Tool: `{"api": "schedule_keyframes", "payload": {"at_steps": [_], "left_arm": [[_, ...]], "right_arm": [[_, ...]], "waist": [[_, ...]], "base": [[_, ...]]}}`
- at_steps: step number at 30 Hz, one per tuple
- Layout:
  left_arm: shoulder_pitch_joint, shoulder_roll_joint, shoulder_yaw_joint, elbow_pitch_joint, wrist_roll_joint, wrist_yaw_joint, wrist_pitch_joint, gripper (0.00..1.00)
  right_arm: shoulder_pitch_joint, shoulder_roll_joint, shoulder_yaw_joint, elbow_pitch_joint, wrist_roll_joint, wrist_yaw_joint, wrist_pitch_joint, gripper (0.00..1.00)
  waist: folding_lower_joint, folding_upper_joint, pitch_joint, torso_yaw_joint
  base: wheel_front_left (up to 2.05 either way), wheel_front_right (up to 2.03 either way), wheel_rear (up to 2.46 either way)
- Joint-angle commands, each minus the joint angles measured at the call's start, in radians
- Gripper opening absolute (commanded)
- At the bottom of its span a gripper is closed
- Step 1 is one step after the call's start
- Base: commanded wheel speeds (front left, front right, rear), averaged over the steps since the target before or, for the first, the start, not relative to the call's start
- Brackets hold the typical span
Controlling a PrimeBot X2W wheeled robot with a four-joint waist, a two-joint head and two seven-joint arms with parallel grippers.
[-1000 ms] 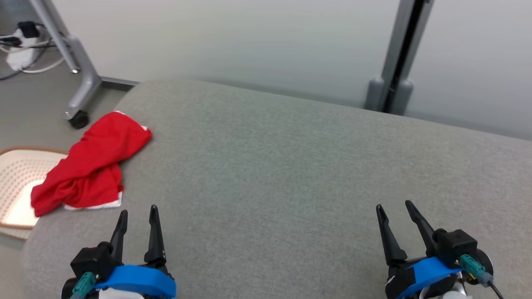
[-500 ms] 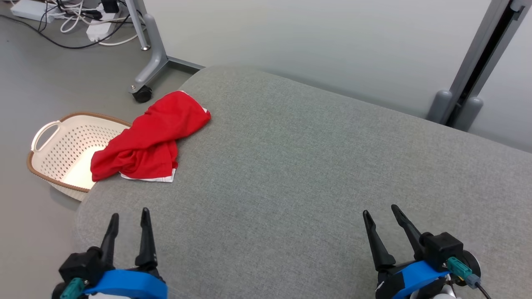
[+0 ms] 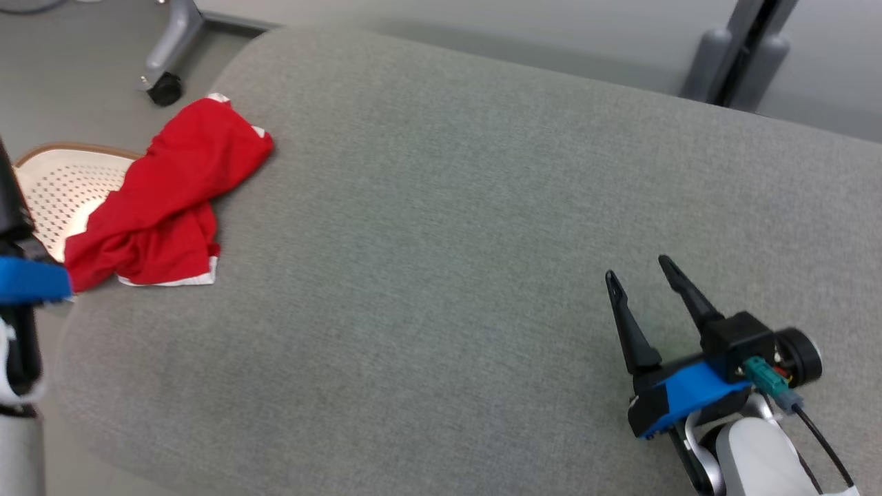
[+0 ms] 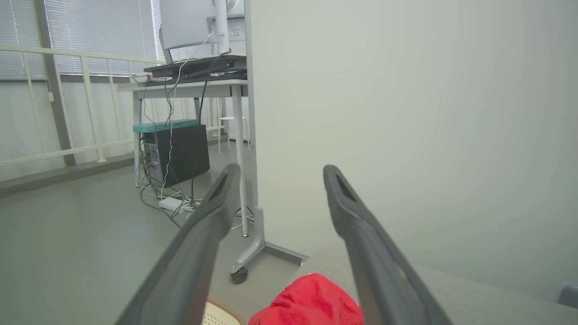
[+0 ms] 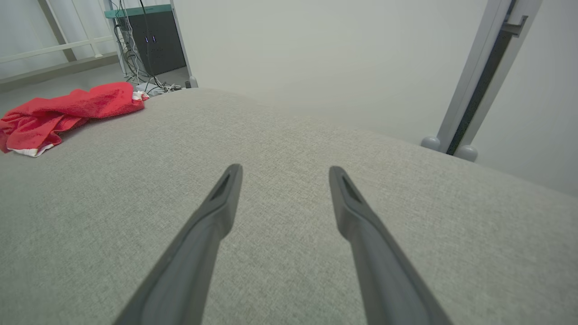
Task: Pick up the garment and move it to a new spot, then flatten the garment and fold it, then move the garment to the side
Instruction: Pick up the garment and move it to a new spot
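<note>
Garment (image 3: 162, 200), red with white trim, crumpled at the far-left corner of the grey cushion (image 3: 448, 207), one end spilling over the cushion's left edge. White perforated basket (image 3: 62, 186) on the floor just beside that edge, partly covered by the overhanging cloth. Left gripper (image 4: 280, 171), fingers apart and empty, raised near the cushion's left edge, above the cloth. Right gripper (image 3: 637, 269), fingers apart and empty, over the cushion's near-right part, well apart from the cloth.
</note>
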Motion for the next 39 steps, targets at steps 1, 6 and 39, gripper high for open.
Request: {"api": "schedule_keyframes", "payload": {"at_steps": [1,6,39], "left_arm": [[-0.029,0.006,0.004,0.0,-0.001,0.005,0.01,1.0],[-0.213,0.107,0.012,0.074,-0.012,-0.012,0.105,1.0],[-0.634,0.178,-0.2,0.861,-0.139,-0.07,0.347,0.0]], "right_arm": [[-0.015,-0.004,0.003,-0.013,-0.009,0.0,0.009,1.0],[-0.062,-0.003,0.034,-0.097,-0.056,0.0,0.071,1.0],[-0.106,-0.005,0.063,-0.29,-0.058,0.0,0.124,1.0]], "waist": [[-0.0001,0.0,0.021,-0.005],[-0.0001,0.0,0.126,-0.068],[-0.0001,0.0,0.375,-0.248]], "base": [[0.0,0.0,0.0],[0.0,0.0,0.0],[0.0,0.0,0.0]]}}
